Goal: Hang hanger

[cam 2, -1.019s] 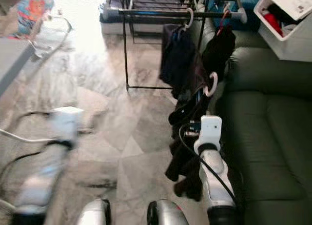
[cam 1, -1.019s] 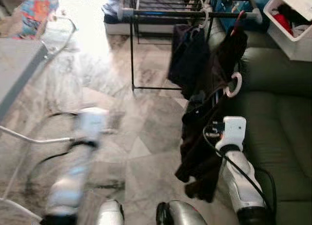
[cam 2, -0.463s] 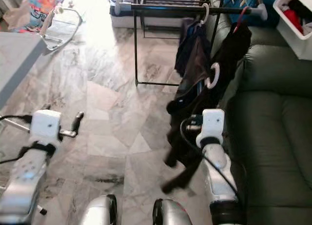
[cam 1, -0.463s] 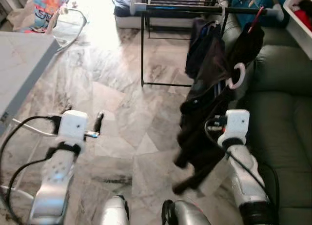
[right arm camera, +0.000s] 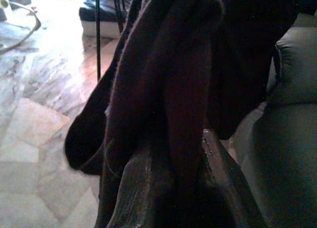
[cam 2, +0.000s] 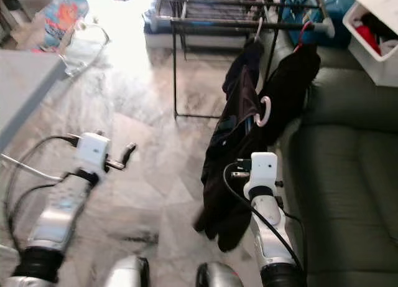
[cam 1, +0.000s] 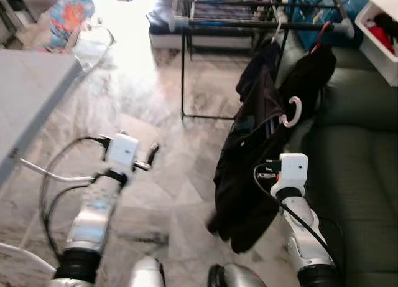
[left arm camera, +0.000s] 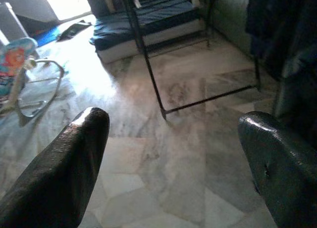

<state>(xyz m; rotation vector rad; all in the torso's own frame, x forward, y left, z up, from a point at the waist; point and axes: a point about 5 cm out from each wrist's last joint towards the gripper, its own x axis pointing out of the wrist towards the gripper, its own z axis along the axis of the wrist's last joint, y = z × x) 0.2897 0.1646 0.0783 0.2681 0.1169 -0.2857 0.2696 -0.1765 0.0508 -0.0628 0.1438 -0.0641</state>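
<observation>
A white hanger, its hook point(cam 1: 291, 111) showing, carries a dark garment point(cam 1: 245, 175) that droops toward the floor. My right gripper point(right arm camera: 173, 193) is shut on the hanger through the cloth, and the garment hides its fingers point(right arm camera: 131, 188) in the eye views. The hook sits below and short of the black drying rack's top rail point(cam 1: 249, 23). Two dark garments hang from that rail, one on a white hanger point(cam 1: 275, 30) and one on a red hanger point(cam 1: 321, 32). My left gripper point(left arm camera: 173, 154) is open and empty, held over the floor to the left.
A dark green sofa point(cam 1: 360, 162) runs along the right, beside and behind the rack. A grey table point(cam 1: 28, 91) stands at the left, with a baby bouncer point(cam 1: 68, 16) beyond it. A white bin point(cam 1: 379, 28) sits at the upper right, and marble floor point(cam 1: 174, 169) lies between.
The head view has shifted. My left arm has swung forward and inward. The garment in my right gripper has swayed; the grip holds.
</observation>
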